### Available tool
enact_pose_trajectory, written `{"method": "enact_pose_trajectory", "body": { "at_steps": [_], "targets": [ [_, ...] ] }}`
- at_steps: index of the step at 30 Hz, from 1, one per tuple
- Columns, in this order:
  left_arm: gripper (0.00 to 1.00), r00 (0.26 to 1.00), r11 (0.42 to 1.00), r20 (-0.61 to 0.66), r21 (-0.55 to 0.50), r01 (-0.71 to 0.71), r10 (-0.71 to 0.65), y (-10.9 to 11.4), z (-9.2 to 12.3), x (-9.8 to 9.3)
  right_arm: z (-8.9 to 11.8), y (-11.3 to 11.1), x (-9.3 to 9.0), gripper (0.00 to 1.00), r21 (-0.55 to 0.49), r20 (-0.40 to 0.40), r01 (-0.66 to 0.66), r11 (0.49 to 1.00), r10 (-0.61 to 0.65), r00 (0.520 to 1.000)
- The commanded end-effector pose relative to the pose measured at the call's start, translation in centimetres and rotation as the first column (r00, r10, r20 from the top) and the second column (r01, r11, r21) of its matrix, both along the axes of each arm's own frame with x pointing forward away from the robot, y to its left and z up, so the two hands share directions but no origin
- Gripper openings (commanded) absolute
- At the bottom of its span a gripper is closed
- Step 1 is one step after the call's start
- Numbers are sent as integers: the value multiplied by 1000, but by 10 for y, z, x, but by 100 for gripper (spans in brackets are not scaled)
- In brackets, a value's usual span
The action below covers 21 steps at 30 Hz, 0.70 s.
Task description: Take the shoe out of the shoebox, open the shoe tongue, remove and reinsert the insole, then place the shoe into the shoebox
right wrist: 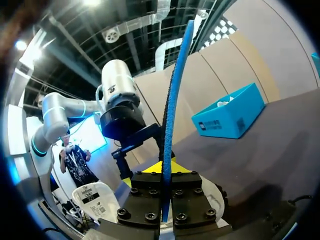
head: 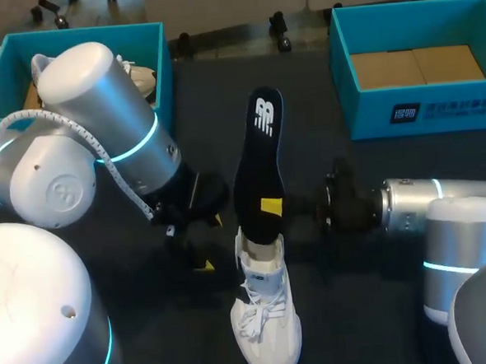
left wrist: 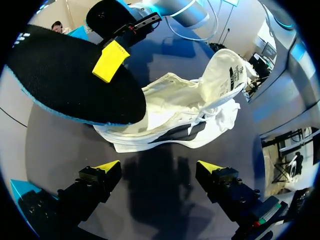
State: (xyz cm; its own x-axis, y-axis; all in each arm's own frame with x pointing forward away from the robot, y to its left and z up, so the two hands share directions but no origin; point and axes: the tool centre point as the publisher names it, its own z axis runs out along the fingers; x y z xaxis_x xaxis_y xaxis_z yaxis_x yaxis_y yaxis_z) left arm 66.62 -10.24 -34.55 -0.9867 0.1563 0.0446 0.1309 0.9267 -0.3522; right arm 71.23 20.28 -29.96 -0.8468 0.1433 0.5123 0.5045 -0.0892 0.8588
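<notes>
Head view shows right tool [head: 271,207] clamped on insole [head: 257,148] above shoe [head: 268,329]; left tool [head: 207,243] apart.

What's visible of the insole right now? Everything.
The insole is a long, thin pad: black fabric-like top, white logo near its far end, blue along the edge. It is wholly out of the white shoe, raised off the table and slanting up and away from it. Its lower end is above the shoe's opening, not in it. The right pincer is shut on its lower half, a yellow-tipped finger on each face. The left pincer is open, not touching it.
</notes>
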Motion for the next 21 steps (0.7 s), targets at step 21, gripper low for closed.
{"method": "enact_pose_trajectory", "body": {
  "at_steps": [21],
  "targets": [
    [100, 1000, 1000, 1, 10, -8, 8, 1, -6, -2, -5, -2, 5, 0, -12, -43, 8, 1000, -9, 999]
  ]
}}
